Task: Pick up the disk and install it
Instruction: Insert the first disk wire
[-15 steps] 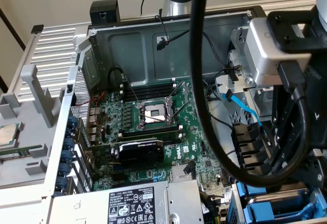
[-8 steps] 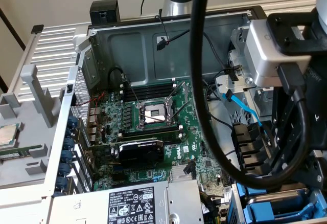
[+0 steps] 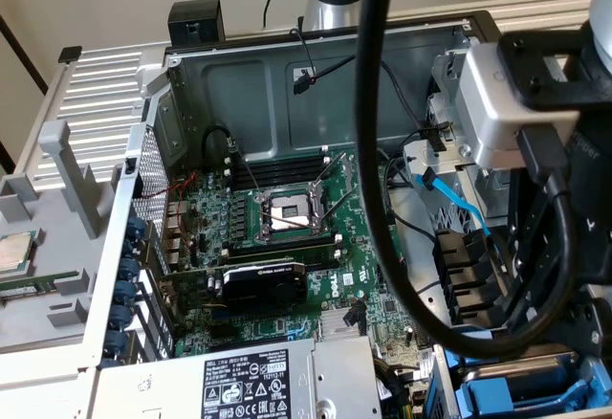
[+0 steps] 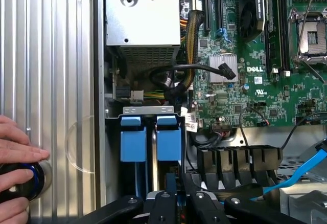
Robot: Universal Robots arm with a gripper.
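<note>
Disk [image 4: 167,144] sits edge-up in the drive bay [image 4: 152,110] beside the motherboard [image 4: 265,75], blue rails showing, gripper [image 4: 176,201] directly above it with jaws closed on its upper edge; insertion looks nearly complete, release still outstanding.

Layout of the opened case

The green motherboard [image 3: 287,237] is seated in the grey steel computer case [image 3: 239,79], with the grey boxy power supply [image 3: 258,381] beside it.

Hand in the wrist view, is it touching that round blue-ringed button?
Touching: the wrist view shows the hand resting over the blue-ringed button, partly covering it.
</note>
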